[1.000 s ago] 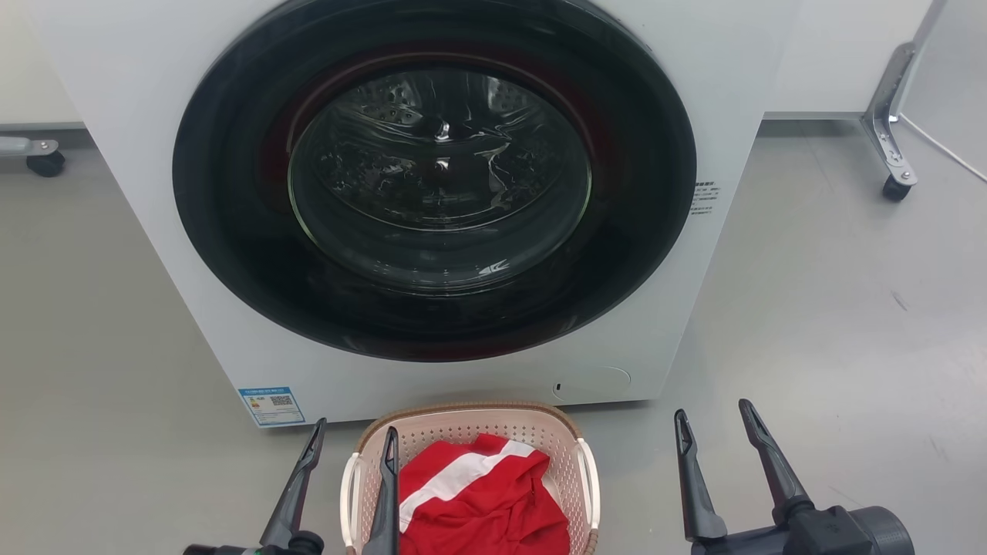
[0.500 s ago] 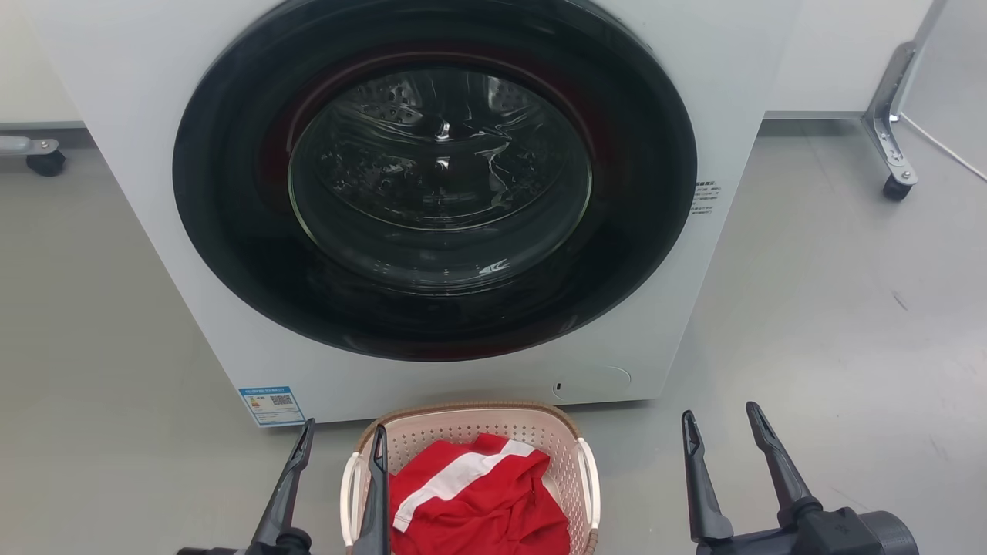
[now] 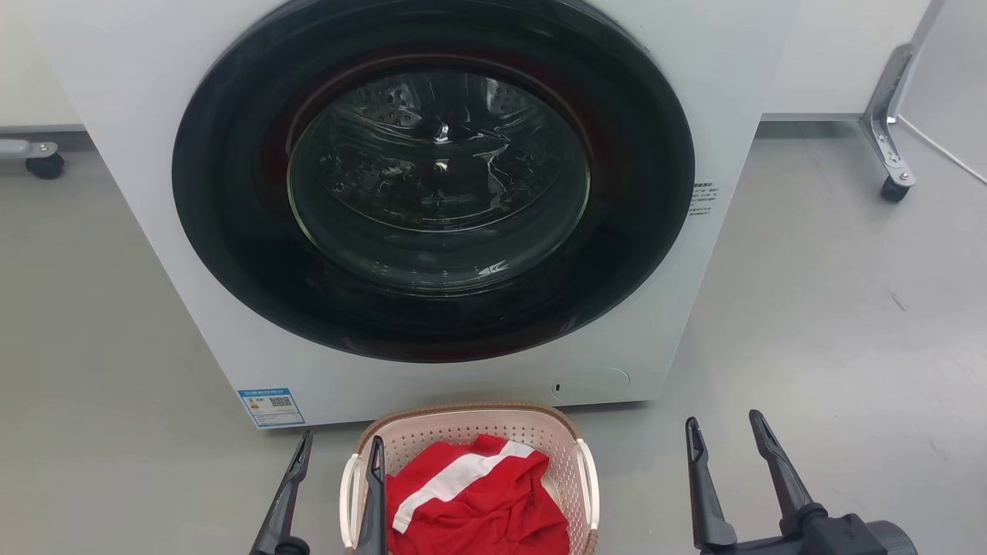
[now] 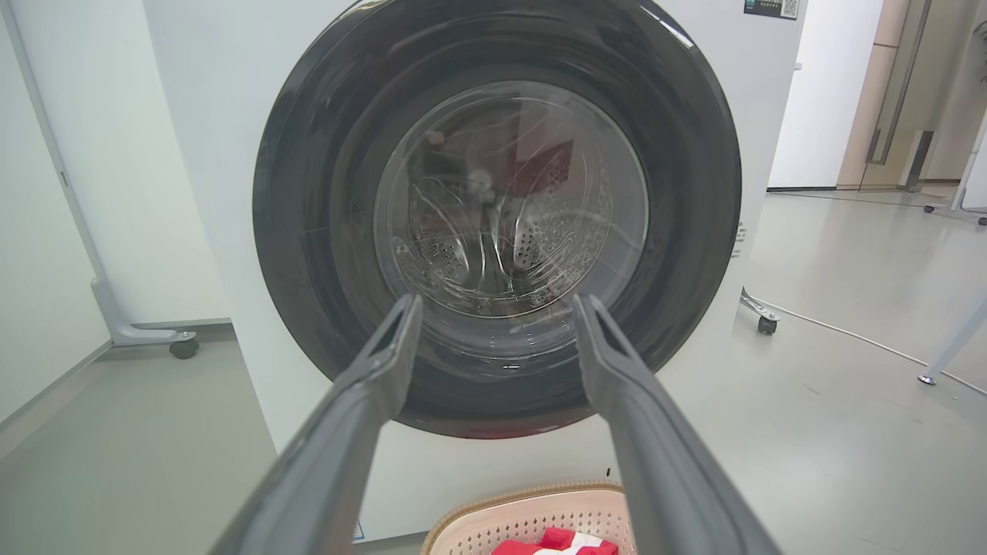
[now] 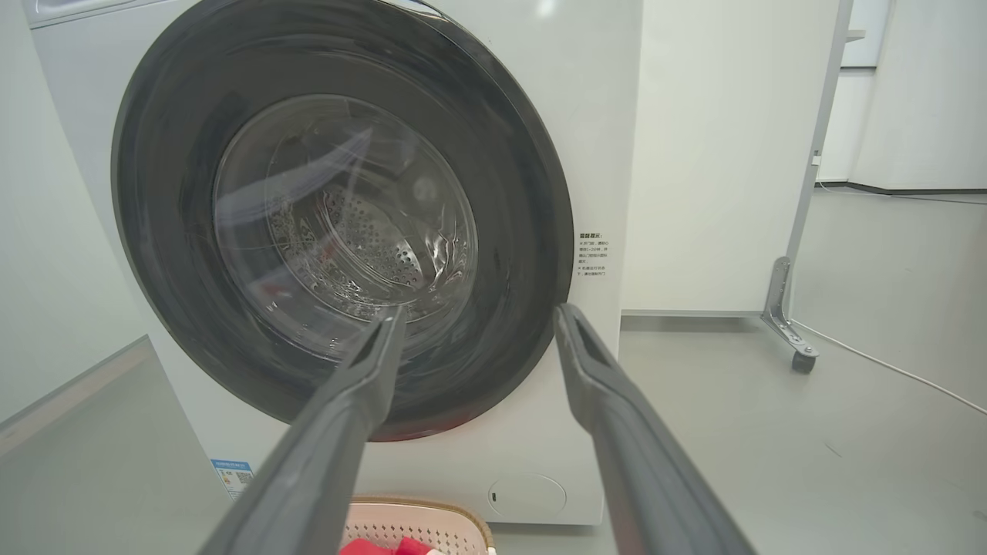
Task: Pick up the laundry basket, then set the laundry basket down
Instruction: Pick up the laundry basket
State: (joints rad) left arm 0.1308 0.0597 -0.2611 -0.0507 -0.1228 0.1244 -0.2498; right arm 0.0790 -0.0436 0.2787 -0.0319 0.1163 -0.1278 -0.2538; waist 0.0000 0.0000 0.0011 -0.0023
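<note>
The laundry basket (image 3: 467, 428), pale pink with a brown rim and white side handles, stands on the floor right in front of the washer. A red garment with a white stripe (image 3: 478, 501) lies in it. My left gripper (image 3: 341, 439) is open. One finger is over the basket's left edge and the other over the floor outside it. Its jaws hold nothing. In the left wrist view the left gripper (image 4: 497, 304) points at the washer door, with the basket (image 4: 532, 512) low beneath it. My right gripper (image 3: 723, 420) is open and empty over bare floor, right of the basket.
The white washer (image 3: 139, 116) with its shut round dark door (image 3: 436, 177) rises just behind the basket. A wheeled metal leg (image 3: 890, 154) stands at the back right and a caster (image 3: 42, 163) at the back left. A white cable (image 3: 944, 150) runs over the grey floor.
My left gripper has slid left and back toward the bottom edge of the head view. The right gripper has drifted slightly right and down. The basket has stayed put.
</note>
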